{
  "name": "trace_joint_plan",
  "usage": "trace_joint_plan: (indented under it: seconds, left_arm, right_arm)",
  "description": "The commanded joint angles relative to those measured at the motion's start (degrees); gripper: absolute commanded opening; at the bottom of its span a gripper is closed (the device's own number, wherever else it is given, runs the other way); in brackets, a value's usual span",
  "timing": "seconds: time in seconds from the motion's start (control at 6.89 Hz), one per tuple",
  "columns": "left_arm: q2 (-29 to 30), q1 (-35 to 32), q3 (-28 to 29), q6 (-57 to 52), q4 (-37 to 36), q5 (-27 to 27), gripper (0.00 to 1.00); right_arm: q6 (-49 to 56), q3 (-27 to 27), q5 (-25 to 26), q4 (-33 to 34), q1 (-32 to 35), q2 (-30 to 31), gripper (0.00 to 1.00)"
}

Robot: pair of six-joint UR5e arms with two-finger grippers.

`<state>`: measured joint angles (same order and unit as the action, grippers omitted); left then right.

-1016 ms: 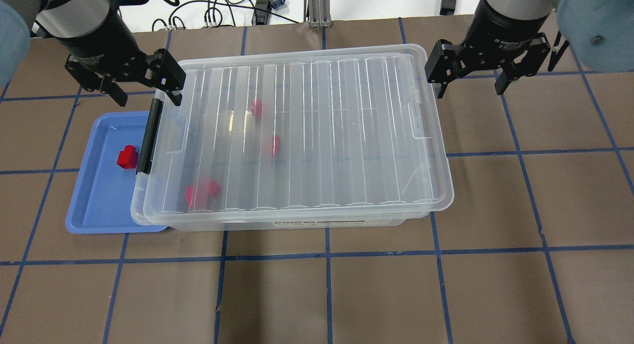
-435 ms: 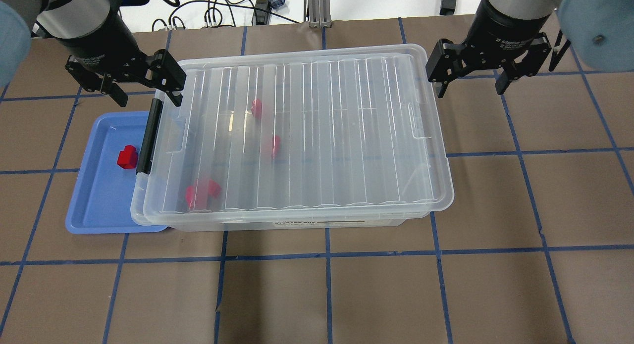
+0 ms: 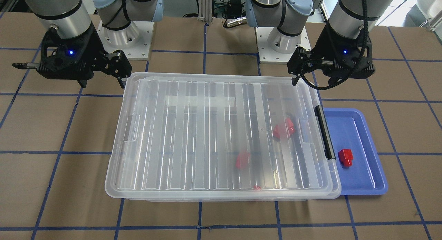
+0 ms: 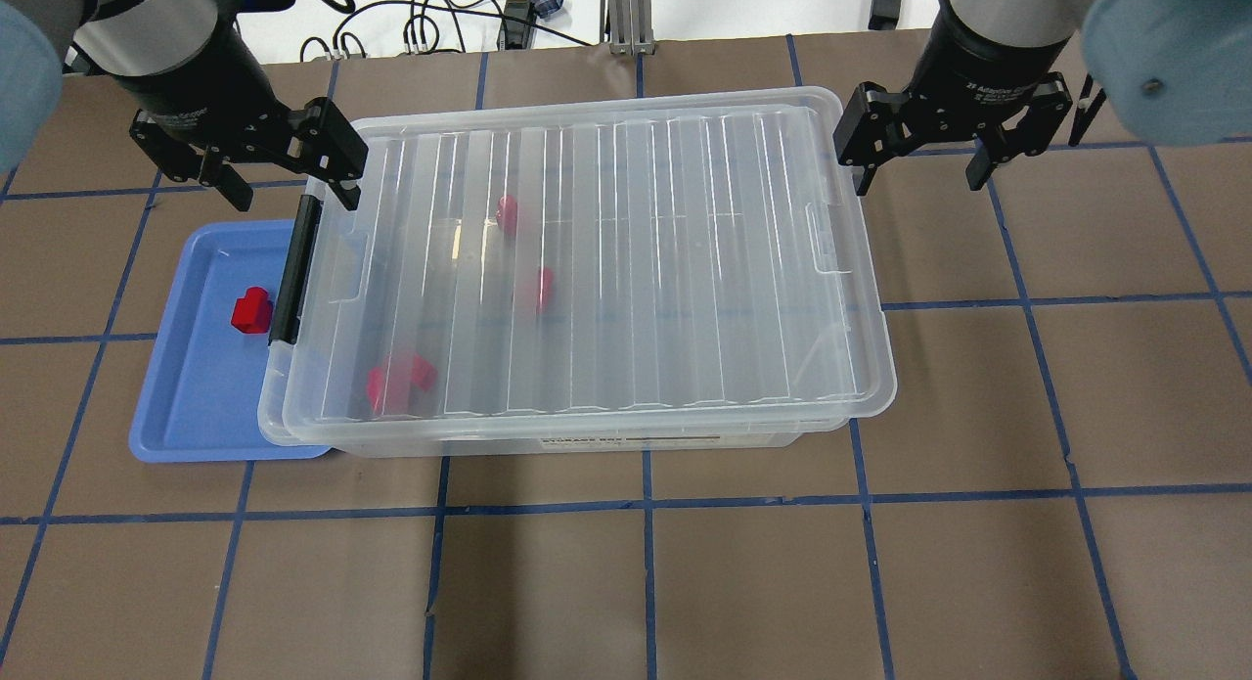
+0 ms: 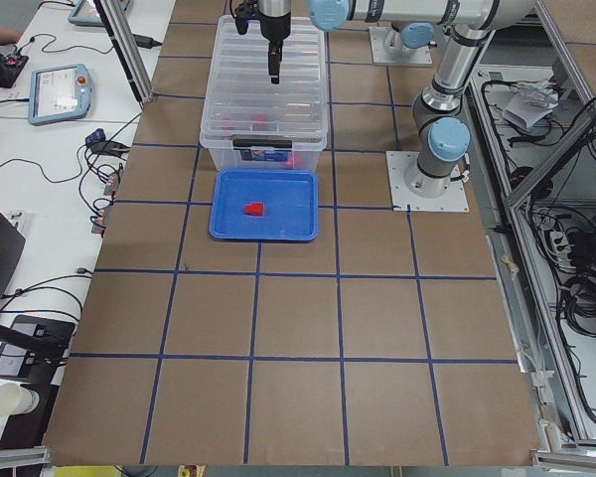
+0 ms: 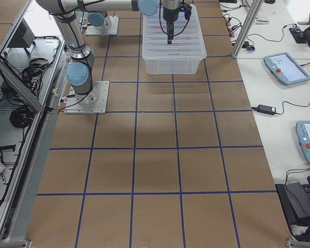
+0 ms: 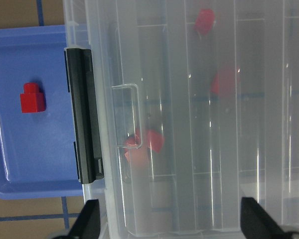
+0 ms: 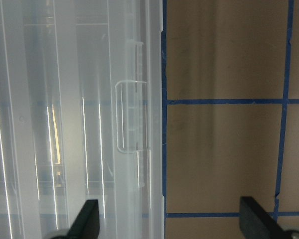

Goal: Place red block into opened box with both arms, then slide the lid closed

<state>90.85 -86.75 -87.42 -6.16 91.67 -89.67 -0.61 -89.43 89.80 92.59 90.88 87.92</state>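
The clear box [image 4: 587, 443] stands mid-table with the ribbed clear lid [image 4: 636, 269] lying over nearly all of it. The lid sits slightly toward the robot's right, and the box's black clasp [image 4: 295, 269] shows at the left end. Three red blocks [image 4: 399, 382] show blurred through the lid. Another red block [image 4: 251, 310] lies in the blue tray [image 4: 196, 396]. My left gripper [image 4: 293, 199] hangs open over the box's far left corner, holding nothing. Just outside the far right corner, my right gripper [image 4: 919, 183] is open and empty, one finger near the lid's edge.
The blue tray is tucked partly under the box's clasp end. Cables [image 4: 430, 20] and a metal post [image 4: 631, 15] line the far table edge. Both arm bases [image 3: 124, 36] stand on the robot's side. Bare brown table with blue tape lines lies in front of the box.
The right gripper has shifted a little toward the box's far right corner. The left gripper, lid and blocks have stayed put.
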Motion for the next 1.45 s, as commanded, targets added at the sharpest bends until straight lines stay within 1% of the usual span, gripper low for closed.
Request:
trace_joint_plan:
  seconds: [0.0, 0.15, 0.29, 0.44, 0.58, 0.73, 0.87, 1.02, 1.16, 1.31]
  left_arm:
    - [-0.1, 0.0, -0.1, -0.1, 0.1, -0.1, 1.0]
    - [0.0, 0.0, 0.1, 0.1, 0.0, 0.1, 1.0]
    - [0.3, -0.1, 0.2, 0.4, 0.0, -0.2, 1.0]
    - [-0.2, 0.0, 0.0, -0.2, 0.0, -0.8, 1.0]
    - [0.2, 0.0, 0.8, 0.2, 0.0, -0.9, 1.0]
    - [-0.3, 0.0, 0.3, 0.1, 0.1, -2.6, 1.0]
    - [0.8, 0.0, 1.1, 0.0, -0.1, -6.2, 1.0]
    - [0.9, -0.4, 1.0, 0.3, -0.1, -5.9, 1.0]
    - [0.2, 0.0, 0.8, 0.3, -0.1, -4.5, 1.0]
    - [0.7, 0.0, 0.9, 0.4, -0.1, -2.0, 1.0]
  right_arm:
    - [0.9, -6.2, 0.8, 9.4, 0.0, -2.6, 1.0]
    - [0.9, -10.0, 0.8, 13.6, 0.0, -3.2, 1.0]
    - [1.7, -11.0, 1.9, 16.9, 0.0, -4.8, 1.0]
    - [1.5, -11.1, 3.9, 17.1, 0.0, -6.9, 1.0]
    - [1.4, -10.9, 3.8, 17.2, 0.0, -7.4, 1.0]
    - [1.9, -10.5, 3.9, 16.9, -0.2, -7.9, 1.0]
    - [2.5, -10.2, 5.1, 16.9, -0.2, -8.0, 1.0]
    - [4.2, -9.9, 9.7, 16.6, -0.4, -8.1, 1.0]
    - [5.2, -9.9, 12.7, 16.4, -0.8, -8.3, 1.0]
    - [5.4, -9.8, 13.5, 16.0, -2.3, -8.3, 1.0]
